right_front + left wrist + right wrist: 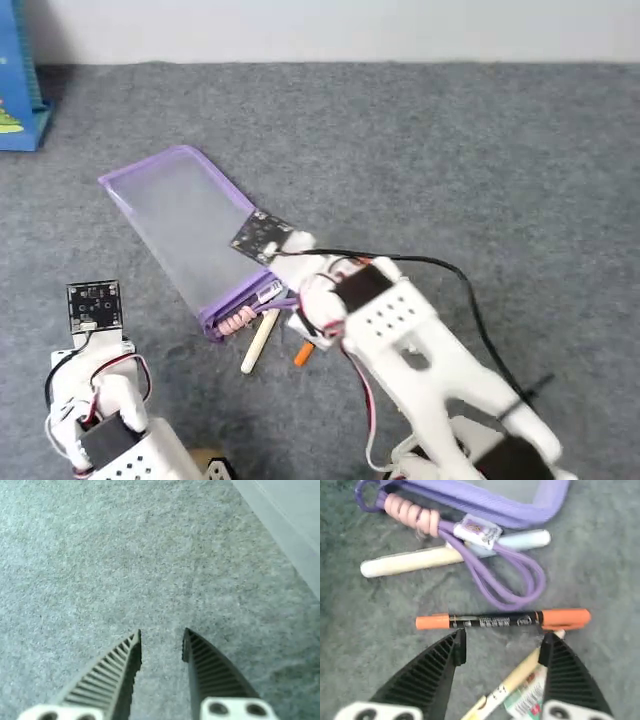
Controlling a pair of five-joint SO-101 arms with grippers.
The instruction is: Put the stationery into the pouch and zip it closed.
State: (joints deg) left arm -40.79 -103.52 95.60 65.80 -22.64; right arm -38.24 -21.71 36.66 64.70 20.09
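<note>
A purple-edged clear pouch [185, 232] lies flat at centre left; its edge [485, 497] shows in the right wrist view with a pink coil [410, 514] and a purple cord loop [512, 580]. Below it lie a cream and pale blue pen [525, 539], an orange-capped black marker [502, 620] and a cream pen [507, 685]. My right gripper [502, 642] hangs open just above the marker, which lies crosswise past both fingertips. My left gripper [161, 645] is open over bare carpet at the front left [95, 305].
Grey carpet [450, 150] covers the table, with a white wall strip along the back. A blue box [18, 85] stands at the far left edge. A labelled item [525, 700] lies beside the cream pen. The right arm's black cable [470, 300] trails to the front right.
</note>
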